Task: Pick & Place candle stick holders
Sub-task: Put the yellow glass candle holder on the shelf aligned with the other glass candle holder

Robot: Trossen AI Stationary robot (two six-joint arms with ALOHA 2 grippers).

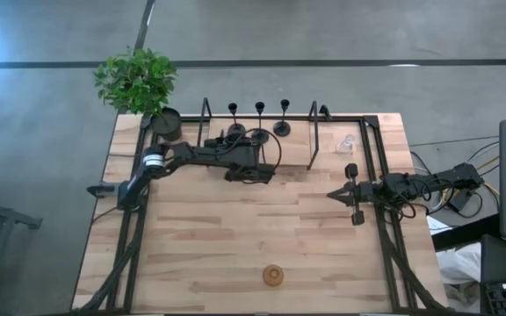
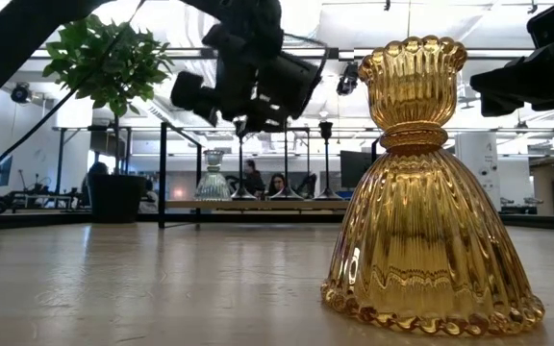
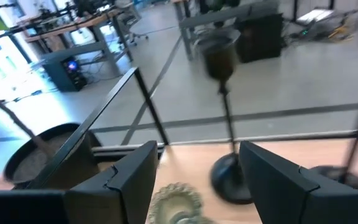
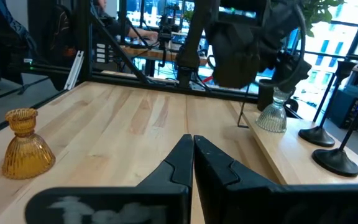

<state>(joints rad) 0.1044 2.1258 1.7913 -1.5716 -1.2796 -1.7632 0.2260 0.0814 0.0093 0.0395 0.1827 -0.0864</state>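
Up at the top centre of the high view, the left tool (image 1: 222,140) hangs with fingers spread above the grey-green glass holder (image 3: 174,200), just beside three black stemmed holders (image 1: 259,123) lining the surface's (image 1: 235,237) far edge. Mid-right, the right tool (image 1: 334,194) waits, fingers pressed together. An amber glass holder (image 1: 273,276) stands alone near the bottom edge amid bare wood.

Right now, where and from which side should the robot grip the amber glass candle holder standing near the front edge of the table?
Grip the amber holder at its narrow waist, coming straight down from above: it stands upright and alone, and the flared skirt below is too wide.
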